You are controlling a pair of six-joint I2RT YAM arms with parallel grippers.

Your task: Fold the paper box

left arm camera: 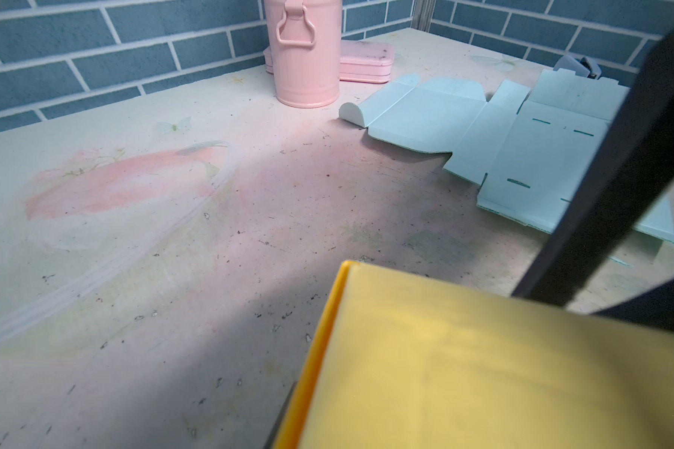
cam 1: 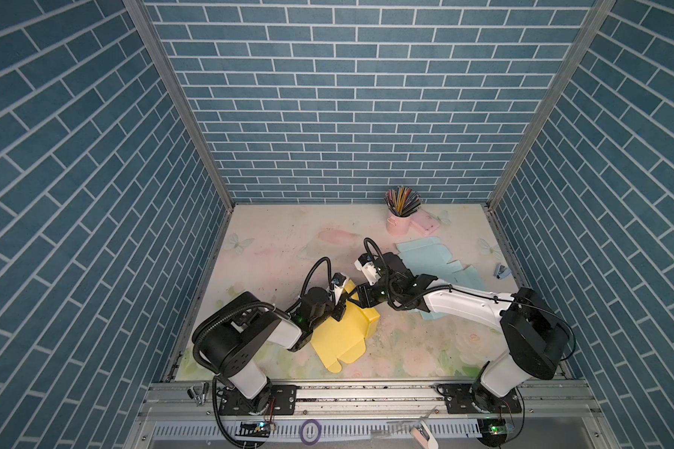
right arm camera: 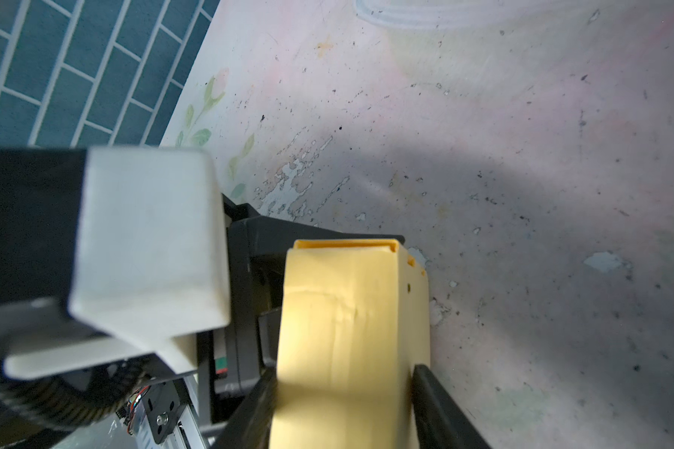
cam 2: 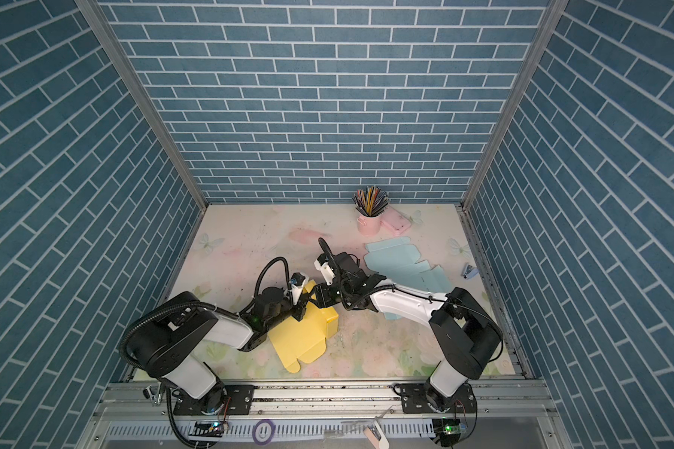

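The yellow paper box (cam 1: 343, 338) (cam 2: 300, 334) lies partly folded in the middle of the table, with one side wall raised at its far end. My right gripper (cam 1: 357, 296) (right arm camera: 343, 377) reaches in from the right. Its two dark fingers press on either side of that raised yellow wall (right arm camera: 347, 311). My left gripper (cam 1: 342, 308) (cam 2: 300, 308) sits at the same wall from the left. In the left wrist view the yellow panel (left arm camera: 483, 369) fills the foreground. Only a sliver of one finger (left arm camera: 284, 416) shows beside its edge, and the other is hidden.
A flat light-blue box blank (cam 1: 432, 260) lies at the right rear, partly under the right arm. A pink cup of pencils (cam 1: 399, 221) and a pink case (cam 1: 425, 223) stand by the back wall. A small stapler (cam 1: 500, 271) lies near the right wall.
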